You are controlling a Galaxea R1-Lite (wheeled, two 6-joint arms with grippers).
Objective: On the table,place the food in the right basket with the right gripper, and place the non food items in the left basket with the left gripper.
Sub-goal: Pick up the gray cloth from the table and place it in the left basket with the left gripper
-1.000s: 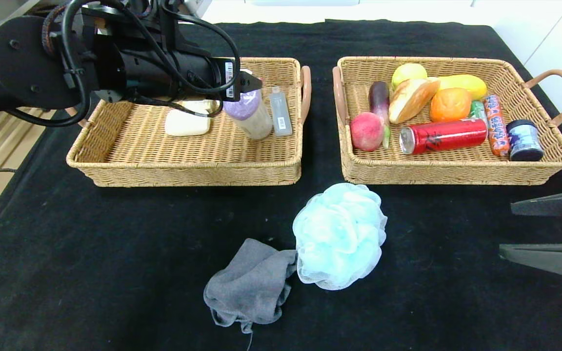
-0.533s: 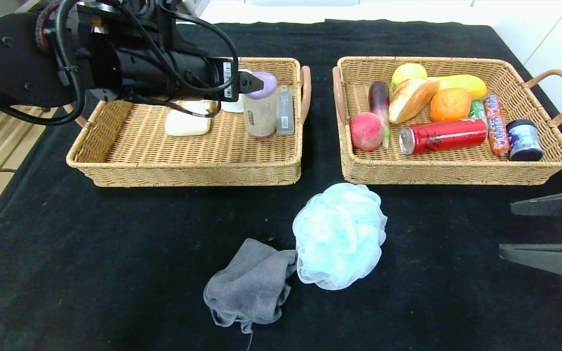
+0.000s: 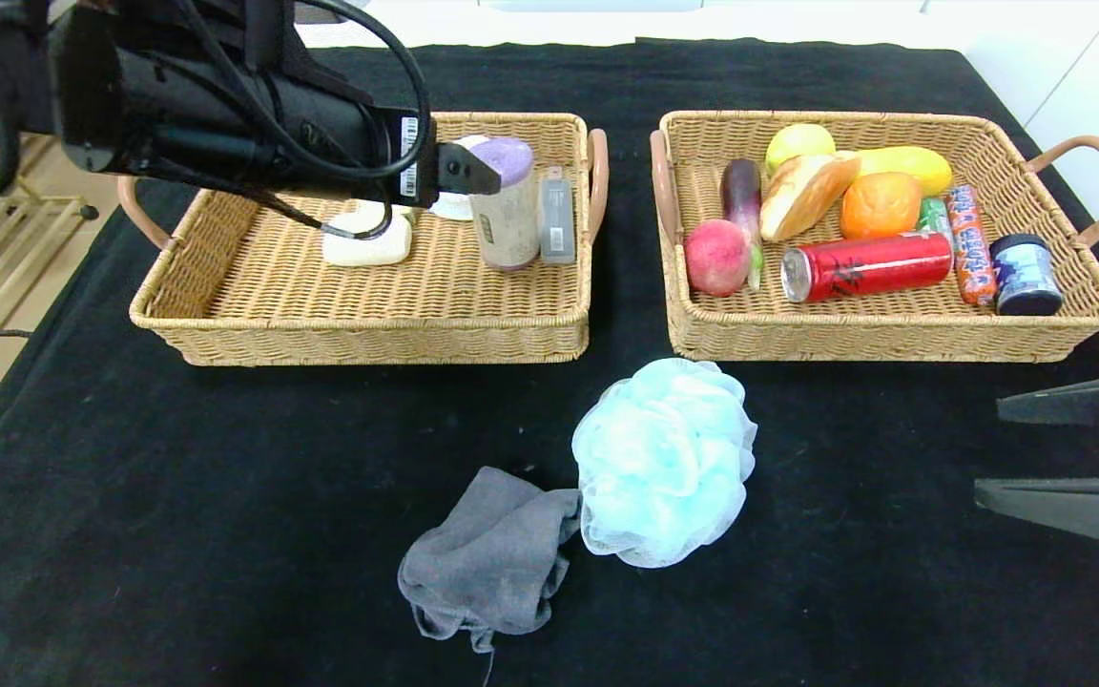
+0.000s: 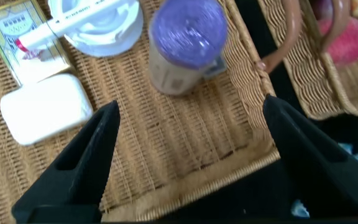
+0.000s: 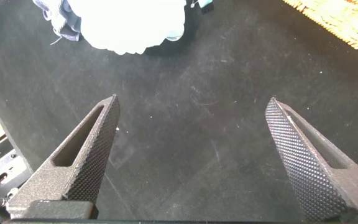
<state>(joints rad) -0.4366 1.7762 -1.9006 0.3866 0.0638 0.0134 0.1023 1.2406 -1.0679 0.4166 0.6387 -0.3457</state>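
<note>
With food all in the right basket (image 3: 893,329), left jaws wide above the left basket (image 3: 368,334); right jaws wide; bath pouf (image 3: 664,458) and grey cloth (image 3: 487,558) left.

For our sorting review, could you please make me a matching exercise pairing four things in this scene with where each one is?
Things:
1. purple-capped bottle
2. red can
3. blue bath pouf
4. right gripper

Places:
A. lying in the right basket
B. on the black cloth, beside the grey cloth
C. standing in the left basket
D. open above the table's right edge

Pairs: 1-C, 2-A, 3-B, 4-D
</note>
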